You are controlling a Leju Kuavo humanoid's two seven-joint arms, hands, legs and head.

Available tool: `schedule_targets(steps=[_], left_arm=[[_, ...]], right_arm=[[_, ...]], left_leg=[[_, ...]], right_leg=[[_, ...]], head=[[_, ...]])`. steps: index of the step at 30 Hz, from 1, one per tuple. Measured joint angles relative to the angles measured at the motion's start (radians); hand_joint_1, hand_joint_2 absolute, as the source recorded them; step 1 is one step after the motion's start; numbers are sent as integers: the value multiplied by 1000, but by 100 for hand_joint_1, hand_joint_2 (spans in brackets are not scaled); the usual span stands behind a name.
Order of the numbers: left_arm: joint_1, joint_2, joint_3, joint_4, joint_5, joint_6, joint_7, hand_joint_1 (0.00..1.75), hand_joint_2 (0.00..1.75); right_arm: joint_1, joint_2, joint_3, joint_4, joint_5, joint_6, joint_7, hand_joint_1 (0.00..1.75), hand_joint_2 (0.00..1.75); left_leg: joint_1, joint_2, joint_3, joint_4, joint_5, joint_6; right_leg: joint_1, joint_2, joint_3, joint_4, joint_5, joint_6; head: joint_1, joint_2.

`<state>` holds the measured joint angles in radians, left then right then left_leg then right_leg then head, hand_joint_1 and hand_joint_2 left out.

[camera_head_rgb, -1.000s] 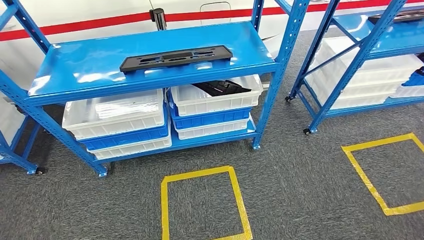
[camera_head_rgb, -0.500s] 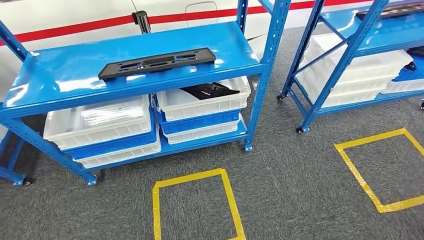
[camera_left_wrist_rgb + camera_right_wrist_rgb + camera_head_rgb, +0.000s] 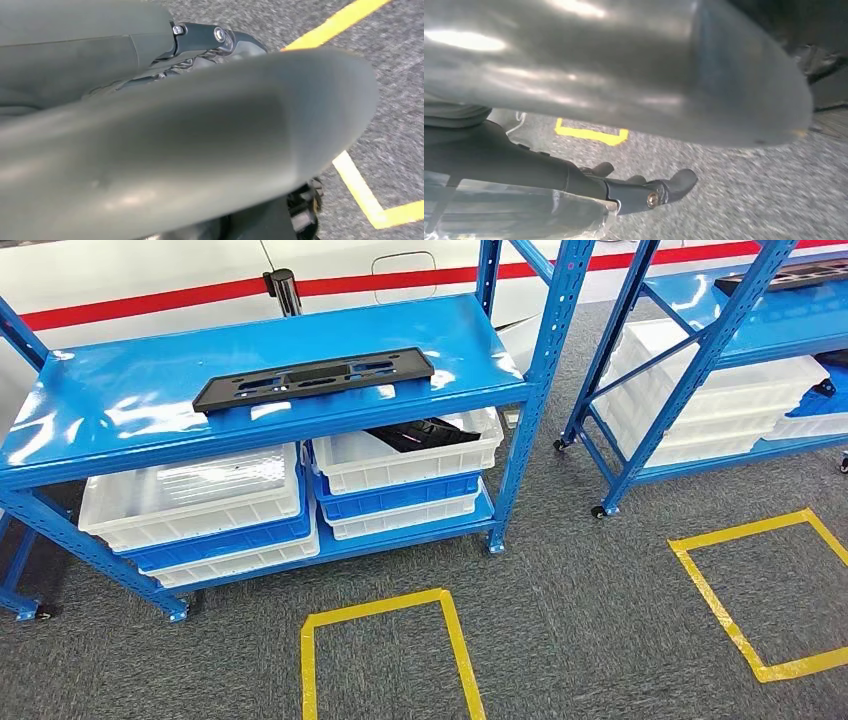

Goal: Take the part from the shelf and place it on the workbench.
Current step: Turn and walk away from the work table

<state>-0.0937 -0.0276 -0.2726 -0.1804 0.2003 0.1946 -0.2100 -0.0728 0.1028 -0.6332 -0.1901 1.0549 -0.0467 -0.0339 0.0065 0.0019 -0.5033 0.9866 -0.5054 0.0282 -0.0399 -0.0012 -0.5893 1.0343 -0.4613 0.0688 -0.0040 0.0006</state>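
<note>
Hanging over grey carpet [image 3: 600, 600], the left hand [image 3: 210, 42] and right hand [image 3: 644, 192] each show a big grey thumb close up and dark fingers beyond it; whether either is spread or curled cannot be told, and nothing is seen in them. The long black part [image 3: 313, 379] lies flat on the blue shelf [image 3: 120, 410], above white bins [image 3: 190, 502]. Yellow tape [image 3: 383, 607] marks the carpet before the shelf.

Blue shelf [image 3: 120, 405]: long black part [image 3: 313, 379] flat on top board, near front edge. Lower board: stacked white and blue bins [image 3: 195, 502]. Grey carpet floor [image 3: 580, 600]: yellow tape squares [image 3: 385, 655].
</note>
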Motion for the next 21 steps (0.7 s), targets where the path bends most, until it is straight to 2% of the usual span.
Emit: schedule_targets(steps=[3,5,6,8,9,10,11,13,14,15,17,19,21], left_arm=[[-2,0,0,0,0,0,1,0,0],[-4,0,0,0,0,0,3,0,0],[-5,0,0,0,0,0,3,0,0],[-5,-1,0,0,-1,0,4,0,0],[-4,-1,0,0,-1,0,5,0,0],[-3,-1,0,0,-1,0,5,0,0],[-2,-1,0,0,-2,0,5,0,0],[-3,0,0,0,-2,0,3,0,0],[-5,1,0,0,-3,0,2,0,0],[-8,2,0,0,-5,0,1,0,0],[-12,3,0,0,-7,1,1,0,0],[-11,2,0,0,-8,1,1,0,0],[-11,1,0,0,-9,2,2,0,0]], right_arm=[[-1,0,1,0,3,2,0,0,0],[-1,0,3,0,7,7,0,0,0],[-1,-1,5,0,8,11,0,0,0],[-2,-1,9,0,13,17,0,0,0],[-3,-1,11,0,17,19,0,0,0],[-2,-1,13,0,21,20,0,0,0],[-2,-1,15,0,24,22,0,0,0],[-3,0,20,0,31,25,0,0,0],[-4,1,22,-1,33,27,0,0,0],[-5,2,24,-1,34,30,0,0,0],[-9,3,26,-1,35,32,0,0,0],[-12,3,27,-2,36,33,0,0,0],[-13,2,29,-2,38,35,0,0,0]], left_leg=[[3,0,4,4,-12,-11],[9,0,-11,42,-35,-19],[11,0,-36,91,-59,-23],[12,0,-117,230,-110,-29],[13,0,-154,282,-119,-29],[13,0,-177,303,-108,-26],[12,0,-182,285,-77,-21],[6,5,-144,162,11,-1],[1,11,-121,102,39,10],[-5,17,-106,62,53,18],[-12,18,-98,40,49,25],[-9,10,-86,20,57,29],[-3,6,-71,0,65,33]], right_leg=[[5,4,12,-13,-5,-32],[4,4,19,-14,-11,-46],[3,4,23,-15,-14,-52],[8,4,29,-15,-21,-62],[10,4,32,-15,-24,-66],[13,4,37,-15,-27,-68],[15,4,43,-15,-31,-70],[19,4,54,-16,-39,-70],[23,4,58,-16,-44,-68],[24,2,60,-17,-48,-64],[27,-5,66,-22,-53,-55],[28,-11,67,-17,-60,-48],[30,-9,47,32,-86,-48]], head=[[-6,0],[-7,0],[-7,0],[-7,0],[-7,0],[-7,0],[-7,0],[-7,0],[-6,0],[-6,0],[-7,0],[-6,0],[-4,0]])
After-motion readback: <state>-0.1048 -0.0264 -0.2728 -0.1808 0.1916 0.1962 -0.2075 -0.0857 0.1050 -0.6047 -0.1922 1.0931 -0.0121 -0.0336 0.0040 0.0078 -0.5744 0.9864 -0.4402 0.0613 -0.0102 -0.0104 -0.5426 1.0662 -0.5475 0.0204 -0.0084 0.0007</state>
